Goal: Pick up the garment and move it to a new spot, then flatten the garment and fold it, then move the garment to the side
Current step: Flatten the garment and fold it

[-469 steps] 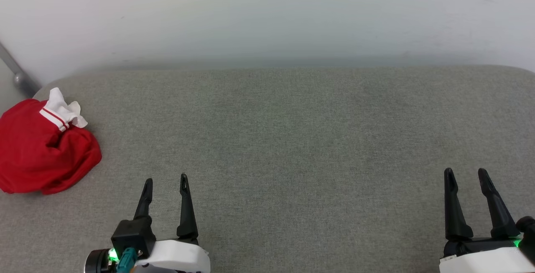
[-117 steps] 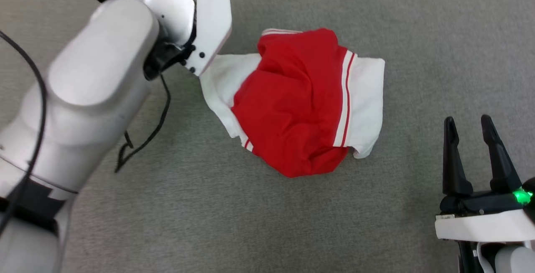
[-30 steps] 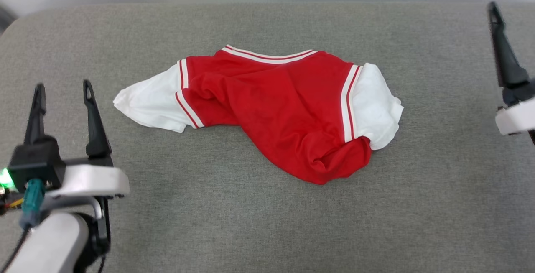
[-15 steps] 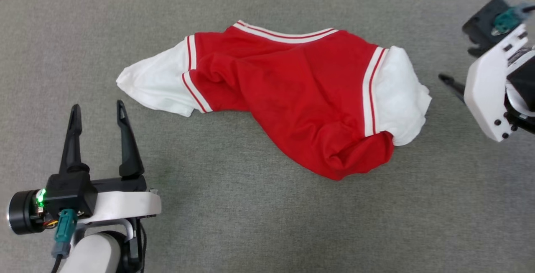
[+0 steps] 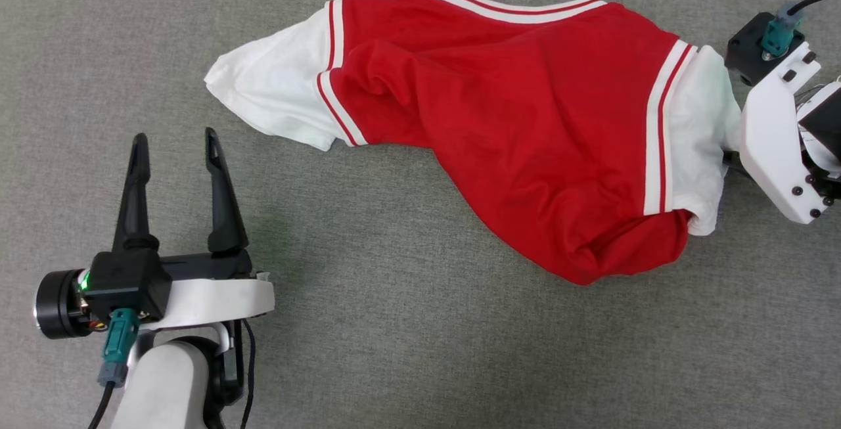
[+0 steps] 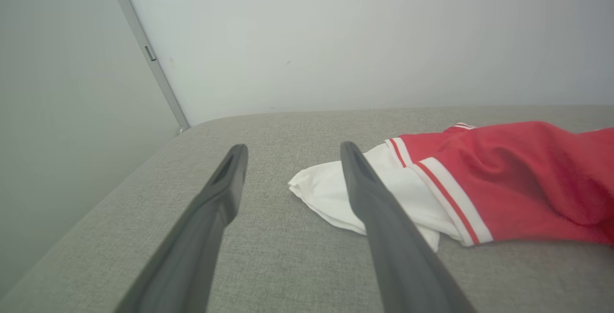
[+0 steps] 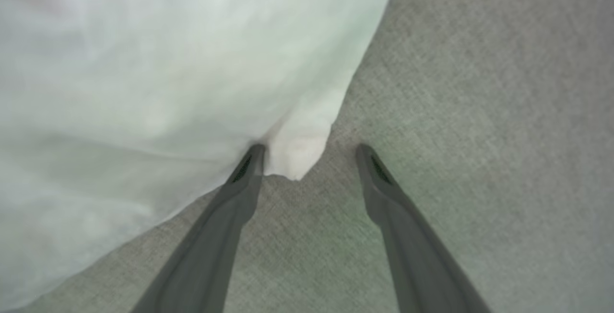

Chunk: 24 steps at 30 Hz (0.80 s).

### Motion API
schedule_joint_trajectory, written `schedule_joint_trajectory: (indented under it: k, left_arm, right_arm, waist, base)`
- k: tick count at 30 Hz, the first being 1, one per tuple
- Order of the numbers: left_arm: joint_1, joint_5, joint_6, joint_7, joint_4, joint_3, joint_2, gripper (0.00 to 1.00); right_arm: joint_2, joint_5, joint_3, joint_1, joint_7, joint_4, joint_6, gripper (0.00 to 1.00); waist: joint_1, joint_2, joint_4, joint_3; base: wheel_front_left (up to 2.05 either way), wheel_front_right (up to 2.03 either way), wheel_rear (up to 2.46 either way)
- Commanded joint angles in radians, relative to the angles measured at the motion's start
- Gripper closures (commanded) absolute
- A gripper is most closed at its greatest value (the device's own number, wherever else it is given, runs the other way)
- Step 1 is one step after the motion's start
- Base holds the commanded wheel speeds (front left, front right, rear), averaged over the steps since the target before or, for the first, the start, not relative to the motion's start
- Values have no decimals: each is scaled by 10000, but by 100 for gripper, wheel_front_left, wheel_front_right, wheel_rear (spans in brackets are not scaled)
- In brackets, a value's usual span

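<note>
On the grey surface [image 5: 407, 357], the crumpled shirt [image 5: 525, 120] awaits flattening: the right gripper [image 7: 311, 147], released, brackets a white sleeve corner [image 7: 297, 157] and should close on it; the left gripper [image 5: 175, 135] stands released nearby.

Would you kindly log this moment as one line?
shirt: rumpled on grey surface | left gripper: open, apart from shirt | right gripper: open, white sleeve corner between jaws | step: flatten, pending
</note>
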Motion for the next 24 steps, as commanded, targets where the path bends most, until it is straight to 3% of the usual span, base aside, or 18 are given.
schedule_joint_trajectory:
  k: [1,6,10,19,24]
  left_arm:
    - [-5,144,-125,-25,49,183,-115,0]
    - [171,433,-388,-25,184,531,-332,0]
    - [296,601,-554,-25,265,692,-492,0]
    - [645,841,-825,-25,199,1043,-650,0]
    - [672,942,-998,-25,212,1201,-717,0]
  right_arm:
    - [201,142,678,500,-196,320,-7,100]
    - [-14,215,851,-268,-1097,224,-12,100]
    - [-572,569,710,-580,-1808,31,-10,100]
    - [-2406,1297,415,484,-2204,-77,-8,100]
    - [-2557,1368,50,1390,-2205,668,-9,100]
  waist:
    - [1,0,-42,-22]
    - [1,0,-336,-365]
    - [1,0,-507,-765]
    - [1,0,-733,-1113]
    - [1,0,-820,-954]
  base:
    - [0,0,0]
    - [0,0,0]
    - [0,0,0]
    - [0,0,0]
    - [0,0,0]
